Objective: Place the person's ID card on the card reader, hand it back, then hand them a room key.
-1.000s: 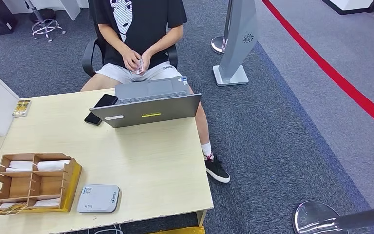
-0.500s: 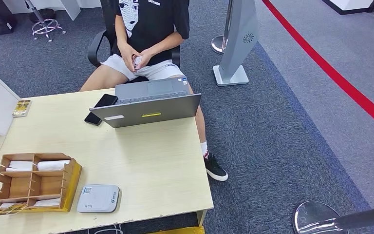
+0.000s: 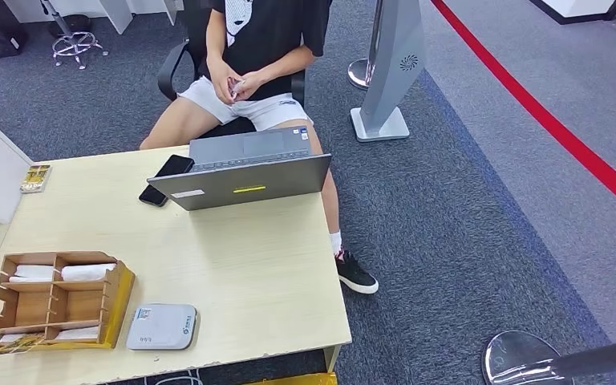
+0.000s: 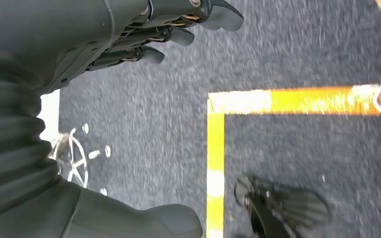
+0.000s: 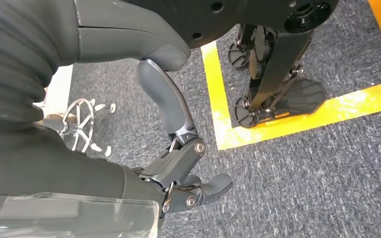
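Head view: you're looking down at a light wood table (image 3: 233, 265). The card reader (image 3: 161, 326), a flat grey box, sits near the table's near edge, just beside a wooden organizer (image 3: 60, 301) with white cards (image 3: 88, 271) lying in its compartments. At the far edge an open grey laptop (image 3: 245, 170) stands with its lid back toward you, and one dark phone lies beside it on the left. A small yellow packet (image 3: 36, 177) lies at the far left corner. Past the table a person (image 3: 261, 56) in a black shirt and white shorts sits on an office chair (image 3: 178, 68), both hands together in the lap, holding a small card (image 3: 237, 87), apparently the ID card; too small for you to read. It's well apart from the reader. A grey stand (image 3: 393, 64) and a red barrier belt (image 3: 545, 120) are to the right.

Left wrist view: your left hand (image 4: 129, 34) hangs over dark carpet (image 4: 302, 148) with yellow floor tape (image 4: 215, 148). Fingers (image 4: 178, 35) extended and apart from the thumb (image 4: 149, 225), nothing between them, so it's empty and spread. A chair base (image 4: 74, 158) shows at the edge.

Right wrist view: your right hand (image 5: 178, 163) also hangs over carpet and yellow tape (image 5: 297, 119). Thumb (image 5: 166, 101) stretched out, fingers (image 5: 206, 188) partly bent, the index fingertip against it, holding nothing.
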`<state>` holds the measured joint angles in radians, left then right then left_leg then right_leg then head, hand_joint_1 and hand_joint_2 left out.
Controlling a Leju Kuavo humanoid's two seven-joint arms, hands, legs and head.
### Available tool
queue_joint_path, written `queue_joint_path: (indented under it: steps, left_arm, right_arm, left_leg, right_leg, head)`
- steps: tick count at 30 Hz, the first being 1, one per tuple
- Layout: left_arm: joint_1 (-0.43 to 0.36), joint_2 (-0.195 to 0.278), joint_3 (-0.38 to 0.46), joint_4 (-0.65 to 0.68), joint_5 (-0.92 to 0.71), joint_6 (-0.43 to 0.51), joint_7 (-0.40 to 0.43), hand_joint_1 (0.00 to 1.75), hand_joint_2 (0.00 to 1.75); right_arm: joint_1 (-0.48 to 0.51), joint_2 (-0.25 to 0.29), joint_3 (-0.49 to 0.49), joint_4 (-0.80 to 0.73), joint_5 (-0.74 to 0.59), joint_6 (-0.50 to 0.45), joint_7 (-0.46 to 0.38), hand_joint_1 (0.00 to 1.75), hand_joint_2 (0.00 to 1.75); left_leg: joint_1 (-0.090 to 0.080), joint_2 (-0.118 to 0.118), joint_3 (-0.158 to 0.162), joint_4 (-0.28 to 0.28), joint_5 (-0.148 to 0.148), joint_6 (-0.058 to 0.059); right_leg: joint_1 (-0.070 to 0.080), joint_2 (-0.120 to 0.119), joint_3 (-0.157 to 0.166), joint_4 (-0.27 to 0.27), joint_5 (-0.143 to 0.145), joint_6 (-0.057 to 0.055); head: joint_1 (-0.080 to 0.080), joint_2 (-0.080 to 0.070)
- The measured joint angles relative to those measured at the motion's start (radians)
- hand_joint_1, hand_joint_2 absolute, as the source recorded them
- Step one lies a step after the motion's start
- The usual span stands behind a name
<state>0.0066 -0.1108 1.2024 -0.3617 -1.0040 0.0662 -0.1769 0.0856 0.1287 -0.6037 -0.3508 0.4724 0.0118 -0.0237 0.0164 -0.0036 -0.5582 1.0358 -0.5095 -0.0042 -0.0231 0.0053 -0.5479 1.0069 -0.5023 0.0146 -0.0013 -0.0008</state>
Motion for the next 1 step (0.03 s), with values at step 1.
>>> queue_joint_path:
  steps: [1]
  left_arm:
    - [-0.003,0.004,0.000,0.014,-0.001,0.000,-0.001,0.00,1.75]
  right_arm:
    - [-0.003,-0.002,0.001,0.008,-0.002,-0.001,-0.003,0.00,1.75]
  left_leg:
    - [0.000,0.000,0.000,0.000,0.000,0.000]
  right_leg:
    - [0.000,0.000,0.000,0.000,0.000,0.000]
  head:
    - [0.000,0.000]
